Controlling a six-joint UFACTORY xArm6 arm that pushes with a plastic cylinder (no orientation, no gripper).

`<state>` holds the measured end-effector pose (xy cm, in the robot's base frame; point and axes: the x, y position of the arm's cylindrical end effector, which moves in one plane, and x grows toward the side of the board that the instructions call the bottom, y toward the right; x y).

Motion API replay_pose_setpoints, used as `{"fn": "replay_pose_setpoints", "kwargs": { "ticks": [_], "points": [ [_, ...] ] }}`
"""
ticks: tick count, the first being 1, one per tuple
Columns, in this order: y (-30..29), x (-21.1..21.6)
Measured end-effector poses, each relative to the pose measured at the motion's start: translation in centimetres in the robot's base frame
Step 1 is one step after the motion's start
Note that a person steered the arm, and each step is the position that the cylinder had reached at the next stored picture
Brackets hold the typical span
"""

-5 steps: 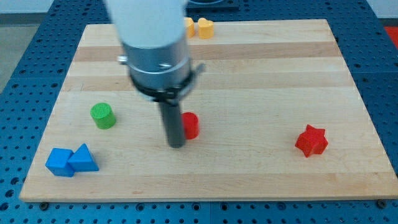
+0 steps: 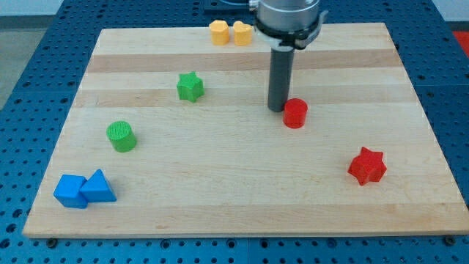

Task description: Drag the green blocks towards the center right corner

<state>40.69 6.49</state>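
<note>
so my tip (image 2: 276,109) touches ribbed red cylinder (image 2: 295,114) w/ green star (image 2: 190,86) left; no pincer visible.

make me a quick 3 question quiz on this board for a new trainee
1. True or false: my tip is touching a green block.
2. Which block sits closest to my tip? A) green star B) red cylinder C) red star
3. Fill in: the two blue blocks sit together near the view's bottom ____ corner of the board.

Key
1. False: it stands just left of the red cylinder, well away from the green star and the green cylinder.
2. B
3. left
</note>
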Motion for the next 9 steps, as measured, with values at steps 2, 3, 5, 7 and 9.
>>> {"fn": "replay_pose_setpoints", "kwargs": {
  "ticks": [2,3,5,7,9],
  "points": [
    [5.7,9.4],
    [6.2,10.0],
    [2.5,9.8],
    [-16.7,9.4],
    [-27.1,9.0]
  ]
}}
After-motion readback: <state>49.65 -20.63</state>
